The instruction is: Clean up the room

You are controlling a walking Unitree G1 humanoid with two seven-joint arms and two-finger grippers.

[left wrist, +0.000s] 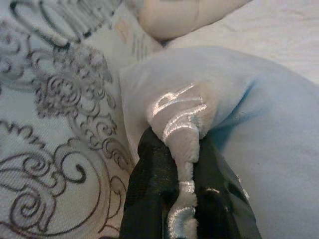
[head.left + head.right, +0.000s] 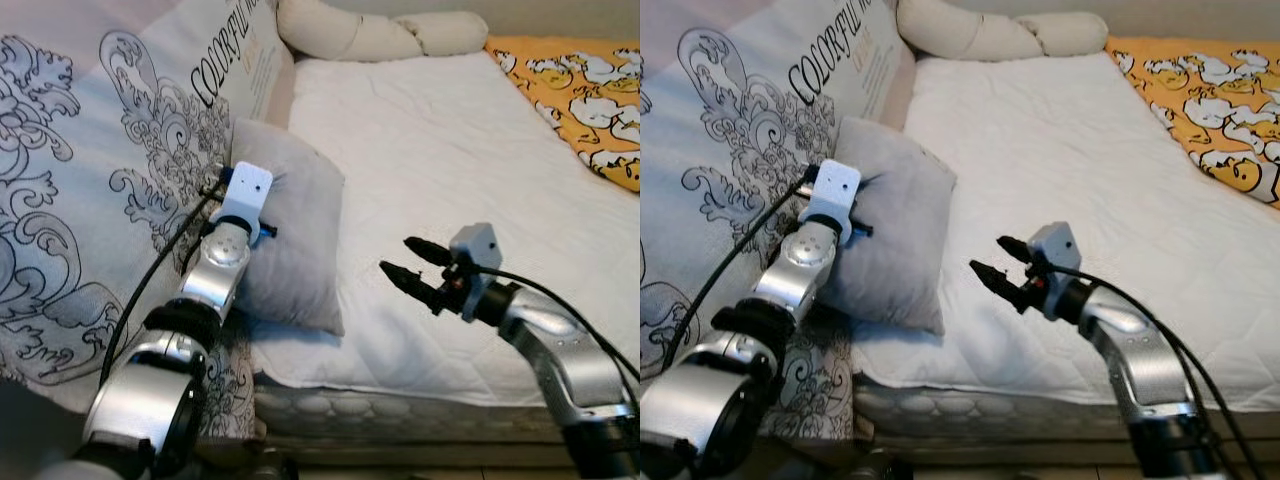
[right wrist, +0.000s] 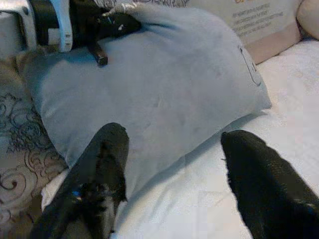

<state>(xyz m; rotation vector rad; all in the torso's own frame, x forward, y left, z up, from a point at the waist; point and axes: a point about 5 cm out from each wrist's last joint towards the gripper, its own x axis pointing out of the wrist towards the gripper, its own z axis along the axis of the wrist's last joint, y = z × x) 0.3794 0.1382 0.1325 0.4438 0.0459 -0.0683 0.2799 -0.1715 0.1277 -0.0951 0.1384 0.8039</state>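
Note:
A grey pillow stands on edge at the left side of the white bed, leaning on a large patterned cushion. My left gripper is shut on a fold of the grey pillow at its left edge, and its wrist presses against the pillow. My right gripper is open, a short way to the right of the pillow above the mattress. In the right wrist view its fingers point at the grey pillow.
A cream bolster lies at the head of the bed. A yellow duck-print blanket covers the far right. The mattress front edge runs below my arms. White sheet stretches open between the pillow and the blanket.

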